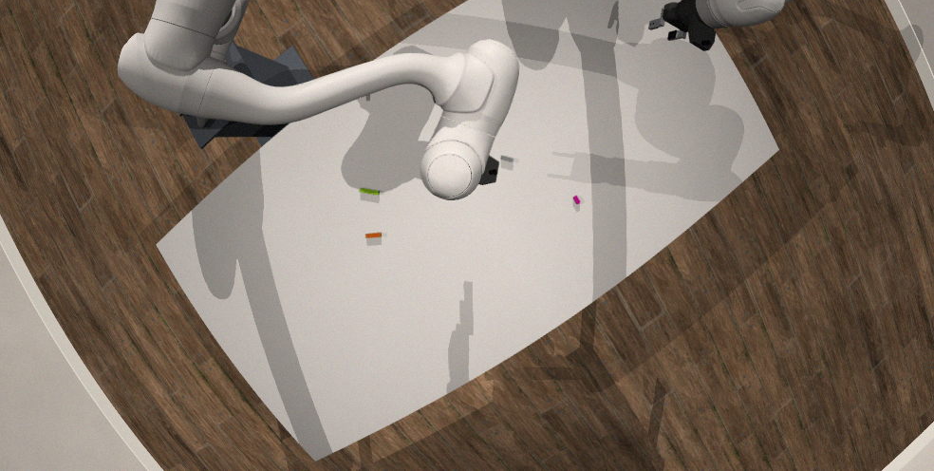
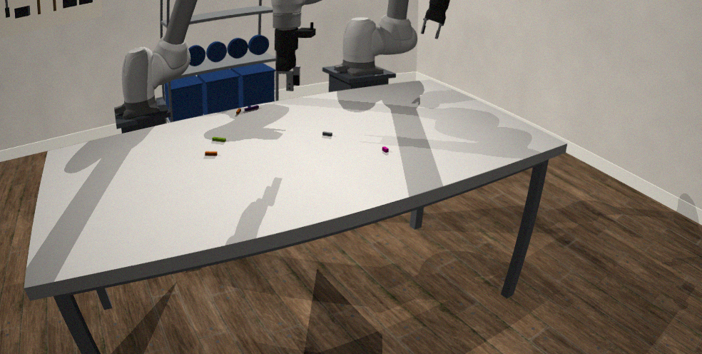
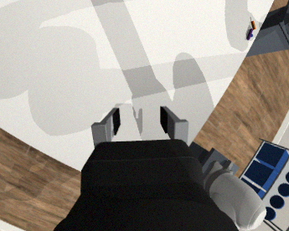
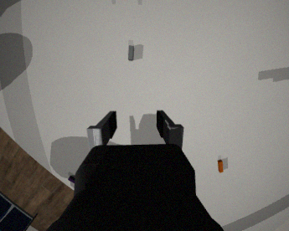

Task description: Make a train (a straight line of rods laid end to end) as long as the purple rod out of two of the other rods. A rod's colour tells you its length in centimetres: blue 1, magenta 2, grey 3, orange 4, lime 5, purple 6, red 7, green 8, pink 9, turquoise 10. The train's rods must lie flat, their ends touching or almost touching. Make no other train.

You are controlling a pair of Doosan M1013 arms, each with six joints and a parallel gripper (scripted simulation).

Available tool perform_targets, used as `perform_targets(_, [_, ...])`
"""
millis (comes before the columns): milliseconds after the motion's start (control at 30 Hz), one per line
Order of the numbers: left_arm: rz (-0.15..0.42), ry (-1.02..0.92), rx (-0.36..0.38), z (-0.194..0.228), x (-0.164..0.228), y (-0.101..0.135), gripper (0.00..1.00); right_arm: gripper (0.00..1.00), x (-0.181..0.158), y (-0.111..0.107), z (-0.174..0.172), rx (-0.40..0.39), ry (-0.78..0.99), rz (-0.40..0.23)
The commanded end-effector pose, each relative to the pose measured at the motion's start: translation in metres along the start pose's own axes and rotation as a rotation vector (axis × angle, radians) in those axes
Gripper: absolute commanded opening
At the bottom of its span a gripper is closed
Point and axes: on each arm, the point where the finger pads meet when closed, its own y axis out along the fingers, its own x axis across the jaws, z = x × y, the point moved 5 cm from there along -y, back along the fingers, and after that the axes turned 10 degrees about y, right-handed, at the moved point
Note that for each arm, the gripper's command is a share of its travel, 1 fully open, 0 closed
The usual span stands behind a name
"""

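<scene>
The purple rod [image 2: 251, 108] [image 3: 250, 34] [image 4: 71, 179] lies at the table's back edge; a small bluish patch shows at its side. One orange rod [image 2: 237, 111] [image 3: 253, 25] lies near its end. Another orange rod [image 1: 373, 235] [image 2: 210, 153] [image 4: 220, 166] lies in front of the lime rod [image 1: 369, 192] [image 2: 219, 139]. The grey rod [image 1: 507, 159] [image 2: 327, 133] [image 4: 131, 53] and magenta rod [image 1: 576, 199] [image 2: 384, 149] lie apart. My right gripper [image 2: 293, 83] [image 4: 136, 119] is open, high above the table, its fingers hidden in the top view. My left gripper [image 1: 664, 29] [image 2: 430, 36] [image 3: 140, 115] is open and empty, high over the far end.
The white table [image 1: 392, 336] [image 2: 172, 204] carries broad arm shadows. The right arm [image 1: 281, 98] reaches over its middle and hides part of it in the top view. A shelf with blue bins [image 2: 220, 88] stands behind the table.
</scene>
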Motion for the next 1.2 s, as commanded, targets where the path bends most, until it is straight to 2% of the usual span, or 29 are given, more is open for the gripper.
perform_targets(0, [0.001, 0.000, 0.000, 0.000, 0.000, -0.001, 1.00, 1.00, 0.000, -0.001, 0.000, 0.002, 0.000, 0.001])
perform_targets(600, [0.001, 0.000, 0.000, 0.000, 0.000, -0.001, 1.00, 1.00, 0.014, 0.000, -0.002, -0.004, -0.007, 0.001])
perform_targets(1167, [0.001, 0.000, 0.000, 0.000, 0.000, -0.001, 1.00, 1.00, 0.073, 0.003, -0.017, -0.030, -0.038, 0.005])
